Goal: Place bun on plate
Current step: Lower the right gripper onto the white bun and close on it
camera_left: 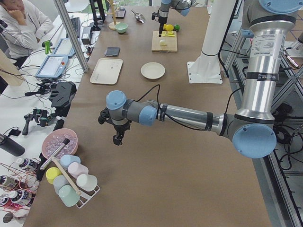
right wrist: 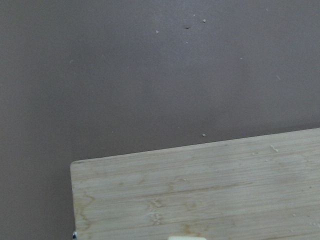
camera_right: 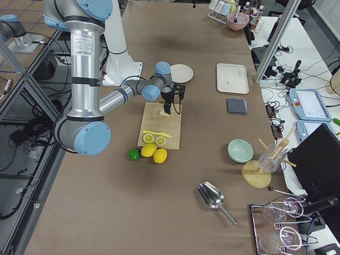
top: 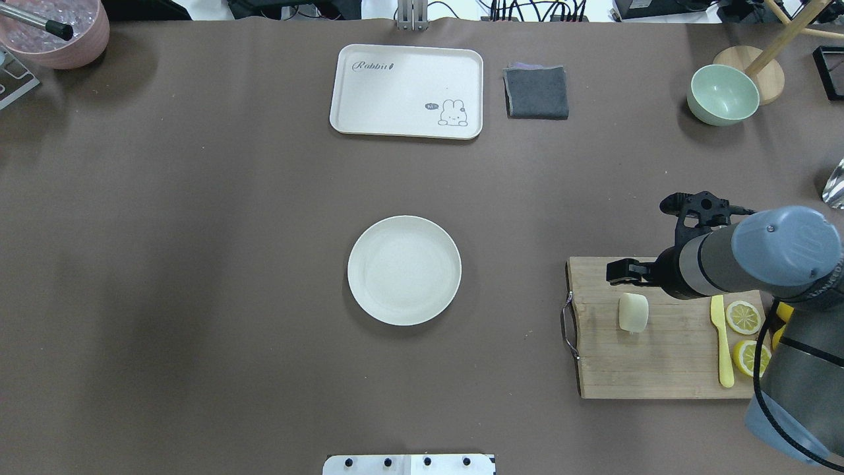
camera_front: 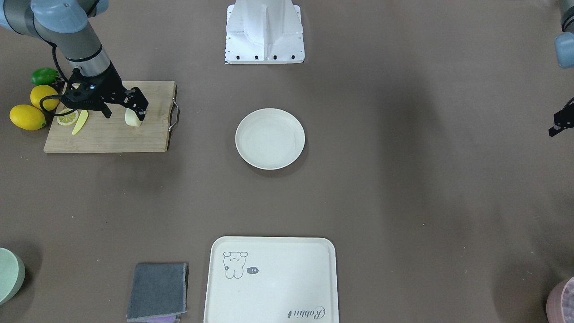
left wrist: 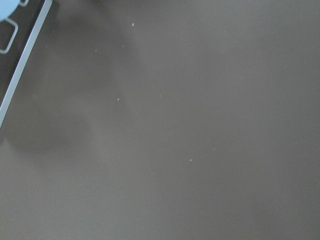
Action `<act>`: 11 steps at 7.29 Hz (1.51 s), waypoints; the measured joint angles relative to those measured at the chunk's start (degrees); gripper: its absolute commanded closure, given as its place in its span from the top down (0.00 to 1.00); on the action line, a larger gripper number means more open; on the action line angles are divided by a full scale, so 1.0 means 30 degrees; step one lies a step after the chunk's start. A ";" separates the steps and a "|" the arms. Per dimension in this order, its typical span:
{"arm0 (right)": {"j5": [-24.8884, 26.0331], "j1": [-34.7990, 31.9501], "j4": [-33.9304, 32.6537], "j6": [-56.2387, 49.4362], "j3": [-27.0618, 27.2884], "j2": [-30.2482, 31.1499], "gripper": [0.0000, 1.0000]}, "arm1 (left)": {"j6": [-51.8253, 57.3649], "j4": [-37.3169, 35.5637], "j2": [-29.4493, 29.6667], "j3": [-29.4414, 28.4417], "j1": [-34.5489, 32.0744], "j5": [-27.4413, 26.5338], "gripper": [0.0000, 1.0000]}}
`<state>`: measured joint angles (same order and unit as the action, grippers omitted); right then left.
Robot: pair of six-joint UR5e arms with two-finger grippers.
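Observation:
The bun, a small pale cream lump, lies on the wooden cutting board on the table's right side. My right gripper hovers over the board with its fingers spread open, empty. One fingertip stands just beside the bun. In the right wrist view only the bun's top peeks in at the bottom edge. The round off-white plate sits bare at the table's centre. My left gripper hangs over bare table far to the left; whether it is open or shut I cannot tell.
On the board lie a yellow knife and two lemon slices; whole lemons and a lime sit beside it. Farther away are a rabbit tray, grey cloth, green bowl and pink bowl.

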<state>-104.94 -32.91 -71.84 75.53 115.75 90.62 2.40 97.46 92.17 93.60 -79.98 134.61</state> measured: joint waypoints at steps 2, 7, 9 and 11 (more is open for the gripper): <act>0.0468 0.0736 -0.0026 0.0308 -0.0310 -0.0100 0.99 | -0.0067 0.0130 -0.0175 0.0003 -0.0023 -0.0014 0.98; 0.0911 0.1537 0.0037 0.0216 -0.0308 0.0497 0.41 | -0.0090 0.0156 -0.0197 0.0115 -0.0029 -0.0017 0.98; 0.0965 0.1559 0.0040 0.0364 -0.0254 0.0472 0.40 | -0.0071 0.0156 -0.0197 0.0119 -0.0029 -0.0017 0.98; 0.0943 0.1564 0.0034 0.0393 -0.0170 0.0350 0.39 | -0.0067 0.0150 -0.0197 0.0107 -0.0029 -0.0017 0.98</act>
<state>-102.11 -28.22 -71.74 76.71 115.24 91.67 2.20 97.91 91.58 93.92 -80.07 134.56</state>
